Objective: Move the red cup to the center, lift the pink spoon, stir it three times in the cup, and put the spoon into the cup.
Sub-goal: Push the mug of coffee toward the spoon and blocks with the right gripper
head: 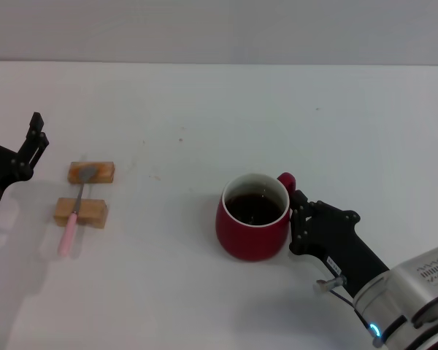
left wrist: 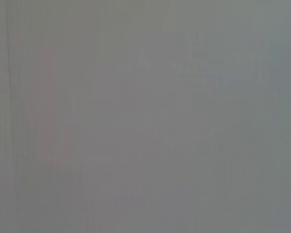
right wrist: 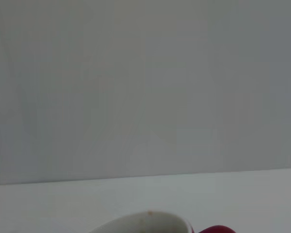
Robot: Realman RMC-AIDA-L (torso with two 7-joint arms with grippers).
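The right pincer (head: 298,208) is seen at the red cup's (head: 252,217) handle, on the cup's right side, fingers pressed against the handle region; whether the handle is actually pinched or only touched cannot be told, since the fingertips are hidden against the cup wall. In the right wrist view only the white rim of the red cup (right wrist: 145,222) and a bit of red handle are caught at the edge; no fingers are shown.

The cup is stood upright on the white counter (head: 204,109), roughly mid-counter, slightly to the robot's right, with dark liquid inside. The first step is judged nearly done or just being finished.

The left pincer (head: 31,146) is held at the far left edge, fingers spread wide, nothing between them. The left wrist view shows only blank grey.

The pink spoon (head: 76,216) lies just right of and nearer than the left pincer, laid across two small wooden blocks (head: 82,211), bowl resting on the farther block, pink handle overhanging the nearer block toward the robot. Its long axis runs near-to-far, slightly tilted. The spoon is well apart from the cup, to its left.

The left arm is clearly nearer the spoon, so the lift is judged to fall to it; the raised handle end gives clearance for a pinch across the axis.
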